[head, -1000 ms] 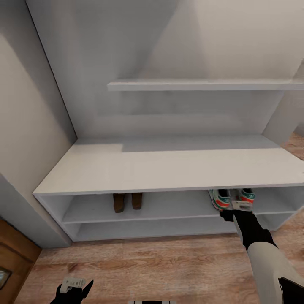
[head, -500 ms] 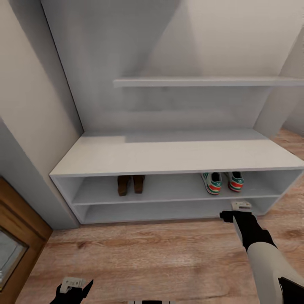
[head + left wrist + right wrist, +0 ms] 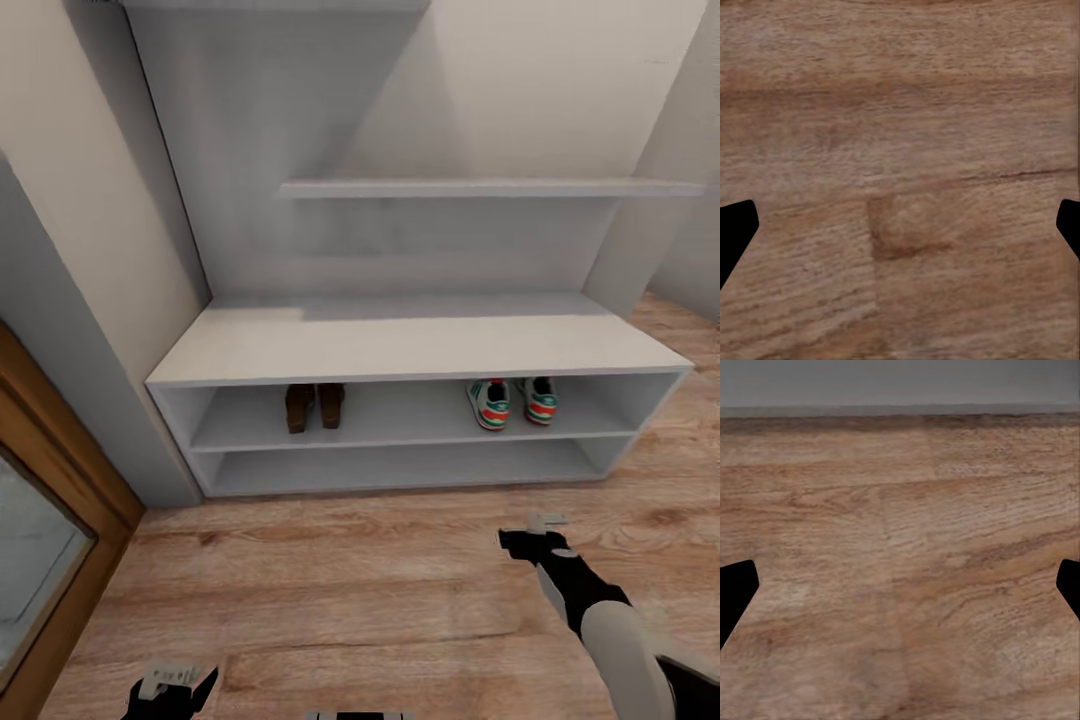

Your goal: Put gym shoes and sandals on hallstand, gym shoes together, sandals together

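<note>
Hovering wide and empty over the corridor floor (image 3: 350, 590), the right hand (image 3: 533, 532) faces the hallstand (image 3: 420, 345). Its upper bay holds cream gym shoes (image 3: 512, 401) (green stripes, red-orange heels) side by side, brown sandals (image 3: 313, 405) paired well apart. The left hand (image 3: 167, 688) also hangs spread.

The hallstand (image 3: 420, 345) is pale grey-white. The two gym shoes (image 3: 512, 402) are cream-white with green stripes and red-orange patches. The two sandals (image 3: 314, 406) are plain dark brown. The corridor floor (image 3: 380, 590) is light brown wood plank with visible grain.
</note>
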### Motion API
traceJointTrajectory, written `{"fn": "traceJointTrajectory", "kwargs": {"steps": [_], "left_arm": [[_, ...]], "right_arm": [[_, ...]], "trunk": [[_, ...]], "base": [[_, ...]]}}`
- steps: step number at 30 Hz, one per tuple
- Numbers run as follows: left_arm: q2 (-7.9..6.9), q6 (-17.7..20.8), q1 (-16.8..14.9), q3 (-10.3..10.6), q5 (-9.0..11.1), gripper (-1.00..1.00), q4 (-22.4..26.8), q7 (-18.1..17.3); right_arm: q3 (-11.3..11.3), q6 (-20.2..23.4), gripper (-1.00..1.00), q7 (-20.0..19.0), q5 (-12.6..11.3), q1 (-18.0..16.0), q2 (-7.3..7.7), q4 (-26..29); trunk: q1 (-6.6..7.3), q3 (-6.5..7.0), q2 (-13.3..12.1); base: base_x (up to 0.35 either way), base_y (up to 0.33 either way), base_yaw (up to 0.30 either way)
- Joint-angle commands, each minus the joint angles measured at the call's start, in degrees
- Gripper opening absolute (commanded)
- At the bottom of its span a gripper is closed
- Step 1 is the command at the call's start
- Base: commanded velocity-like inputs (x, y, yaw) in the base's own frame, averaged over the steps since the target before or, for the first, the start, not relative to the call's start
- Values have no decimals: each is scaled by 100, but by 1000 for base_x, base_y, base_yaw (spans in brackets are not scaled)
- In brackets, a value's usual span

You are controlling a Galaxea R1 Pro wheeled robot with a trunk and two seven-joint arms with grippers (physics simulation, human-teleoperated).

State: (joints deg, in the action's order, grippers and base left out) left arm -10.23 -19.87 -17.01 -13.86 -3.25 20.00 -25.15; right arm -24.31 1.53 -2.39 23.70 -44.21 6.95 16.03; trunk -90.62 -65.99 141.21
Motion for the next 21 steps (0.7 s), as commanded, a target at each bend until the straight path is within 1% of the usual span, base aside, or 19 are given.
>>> {"fn": "traceJointTrajectory", "kwargs": {"steps": [1, 5, 6, 11, 14, 17, 18, 21], "left_arm": [[3, -16, -4, -48, -35, 100, -9, -37], [2, -19, -3, -48, -35, 100, -17, -30], [-1, -21, 0, -47, -36, 100, -19, -28], [-2, -92, 34, -48, -36, 100, -21, -26], [2, -235, 58, -52, -33, 100, -22, -20], [3, -275, 62, -54, -29, 100, -22, -18], [3, -289, 64, -54, -28, 100, -22, -18], [3, -302, 69, -55, -28, 100, -22, -17]], "right_arm": [[-48, -188, 100, -25, 56, 17, 10, -159], [-48, -909, 100, -25, 56, 129, 58, -662], [-48, -1232, 100, -25, 56, 195, 72, -864], [-48, -1860, 100, -25, 56, 435, 88, -1181], [-47, -2384, 100, -25, 49, 852, 94, -1299], [-48, -2726, 100, -24, 40, 1143, 94, -1327], [-48, -2906, 100, -22, 34, 1279, 91, -1335], [-48, -3153, 100, -24, 28, 1469, 88, -1344]], "trunk": [[4, -3, 2], [4, -3, 2], [4, -3, 2], [4, -3, 2], [4, -3, 2], [4, -3, 2], [4, -3, 2], [4, -3, 2]], "base": [[-185, 0, 0], [-109, 0, 0], [-49, 0, 0], [-26, 0, 0], [-7, 0, 0], [-2, 0, 0], [-1, 0, 0], [0, 0, 0]]}}
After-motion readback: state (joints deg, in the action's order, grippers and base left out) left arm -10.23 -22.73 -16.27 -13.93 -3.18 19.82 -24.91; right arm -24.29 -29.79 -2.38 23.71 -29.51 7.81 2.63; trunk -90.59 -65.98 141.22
